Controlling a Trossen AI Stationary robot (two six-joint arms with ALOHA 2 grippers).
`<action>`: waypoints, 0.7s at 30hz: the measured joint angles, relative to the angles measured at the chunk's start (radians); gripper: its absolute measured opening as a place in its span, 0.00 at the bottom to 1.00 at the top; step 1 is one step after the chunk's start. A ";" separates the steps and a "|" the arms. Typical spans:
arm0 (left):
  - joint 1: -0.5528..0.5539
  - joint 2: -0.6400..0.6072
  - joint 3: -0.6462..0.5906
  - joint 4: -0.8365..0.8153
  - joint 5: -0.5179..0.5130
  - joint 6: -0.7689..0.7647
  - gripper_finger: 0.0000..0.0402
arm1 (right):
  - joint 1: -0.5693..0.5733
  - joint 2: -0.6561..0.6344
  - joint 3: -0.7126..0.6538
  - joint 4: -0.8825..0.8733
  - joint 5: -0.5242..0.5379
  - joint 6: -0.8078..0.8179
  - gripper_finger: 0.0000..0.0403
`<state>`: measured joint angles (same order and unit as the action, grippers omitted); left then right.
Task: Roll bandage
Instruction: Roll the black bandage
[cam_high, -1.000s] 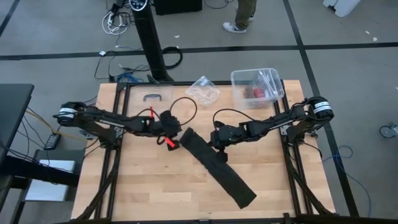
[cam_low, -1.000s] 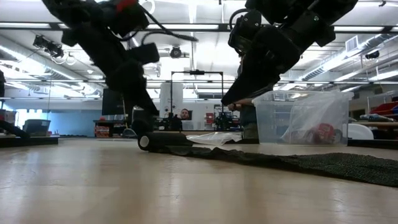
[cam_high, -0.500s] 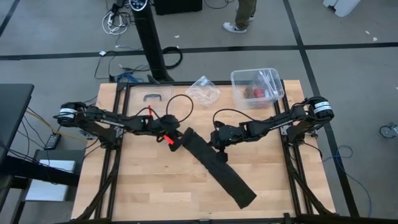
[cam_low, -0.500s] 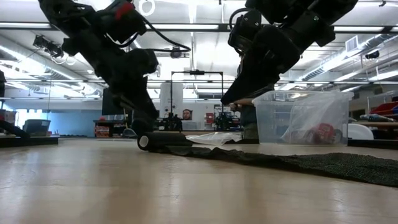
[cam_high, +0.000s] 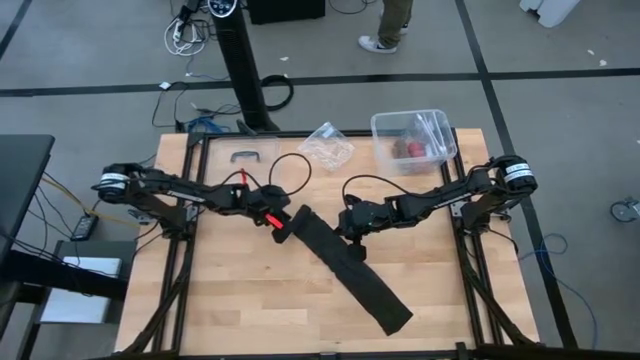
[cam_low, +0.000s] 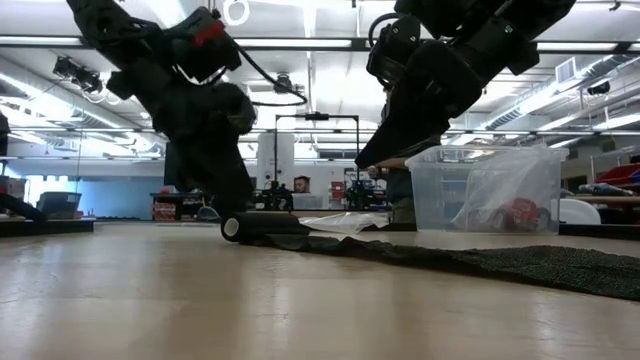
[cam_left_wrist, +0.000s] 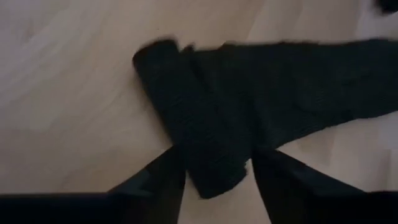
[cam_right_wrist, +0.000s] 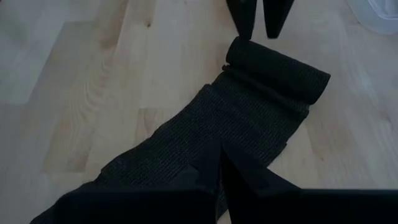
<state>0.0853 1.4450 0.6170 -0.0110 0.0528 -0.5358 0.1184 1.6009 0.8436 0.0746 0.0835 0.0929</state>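
The black bandage (cam_high: 352, 268) lies flat and slanting across the table. Its far-left end is wound into a small roll (cam_high: 299, 219) (cam_low: 262, 226) that rests on the wood. My left gripper (cam_high: 286, 226) is down at that roll and open, with a finger on each side of the roll's end (cam_left_wrist: 205, 168). My right gripper (cam_high: 352, 240) is shut and hangs over the flat strip (cam_right_wrist: 205, 124) to the right of the roll. In the low view its tip (cam_low: 362, 162) is clear above the cloth. My left gripper comes from above and from the table's left, its fingers (cam_left_wrist: 165, 177) flanking the roll's end (cam_left_wrist: 214, 177). I cannot tell whether they touch the cloth. The roll lies on the table, with the strip running flat away from it.
A clear plastic box (cam_high: 413, 138) (cam_low: 485, 190) stands at the far right. A clear wrapper (cam_high: 327, 143) and a small grey handle (cam_high: 248, 155) lie at the far edge. A person's legs (cam_high: 390, 25) show beyond the table. Bare wood (cam_high: 240, 300) lies near the front left.
My left gripper has shifted a little down and toward the table's front, at the roll, and its wrist has tipped from slanting to nearly upright. The roll and the strip have stayed where they were.
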 joint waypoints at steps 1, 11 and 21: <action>0.000 0.017 0.000 0.001 -0.005 0.000 0.50 | 0.000 0.000 0.000 0.000 0.000 0.000 0.05; 0.000 0.083 0.001 0.054 -0.028 0.060 0.52 | 0.000 0.000 0.000 -0.001 0.000 0.000 0.06; -0.001 0.076 0.003 0.045 -0.147 0.196 0.22 | 0.000 0.000 0.000 -0.001 0.000 -0.009 0.06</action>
<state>0.0841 1.5211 0.6196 0.0341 -0.0944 -0.3402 0.1181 1.6009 0.8435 0.0734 0.0837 0.0841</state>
